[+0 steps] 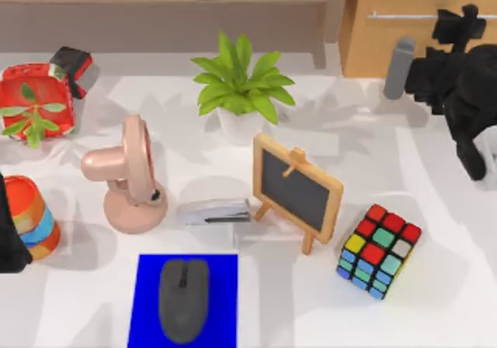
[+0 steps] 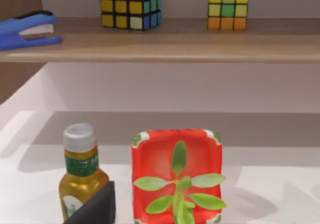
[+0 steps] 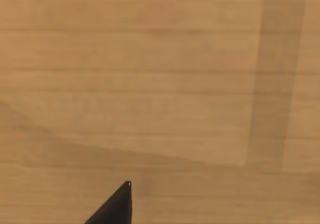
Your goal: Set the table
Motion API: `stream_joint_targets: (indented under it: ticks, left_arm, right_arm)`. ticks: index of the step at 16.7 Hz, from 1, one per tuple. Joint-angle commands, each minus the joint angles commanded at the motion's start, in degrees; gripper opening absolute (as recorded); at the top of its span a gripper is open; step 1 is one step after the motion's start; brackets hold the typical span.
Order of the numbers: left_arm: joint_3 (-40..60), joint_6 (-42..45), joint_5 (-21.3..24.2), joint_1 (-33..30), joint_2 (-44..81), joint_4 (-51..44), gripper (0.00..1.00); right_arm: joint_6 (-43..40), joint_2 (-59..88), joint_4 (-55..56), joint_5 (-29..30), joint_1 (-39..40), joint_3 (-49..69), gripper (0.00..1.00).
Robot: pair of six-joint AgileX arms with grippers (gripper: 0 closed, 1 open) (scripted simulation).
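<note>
The table is a broad, flat white top with pale grey patches, spreading under and ahead of both arms. The right gripper is a black, blocky form raised at the far right corner, close against the light-wood cabinet; a grey cylinder is joined to its left side. Whether its fingers are parted or closed I cannot tell (its wrist view gives smooth wood grain and one dark tip). The left arm sits parked at the near left edge, just beside a rounded cup banded orange and blue; its fingers cannot be judged either.

Ahead of that arm: a glossy red square planter with a small green sprout, and an amber bottle with a grey cap touching a dark wedge. Between the two arms: a pink rounded fan, a leafy potted plant, a wood-framed chalkboard, a colour cube, a grey stapler, and a matte grey mouse on a blue rectangular mat.
</note>
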Motion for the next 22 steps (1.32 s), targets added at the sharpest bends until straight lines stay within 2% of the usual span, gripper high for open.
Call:
stream_joint_targets:
  ticks: [22]
  left_arm:
    - [0.0,0.0,0.0,0.0,0.0,0.0,1.00]
  right_arm:
    - [0.6,-4.0,5.6,1.2,1.5,-12.7,1.00]
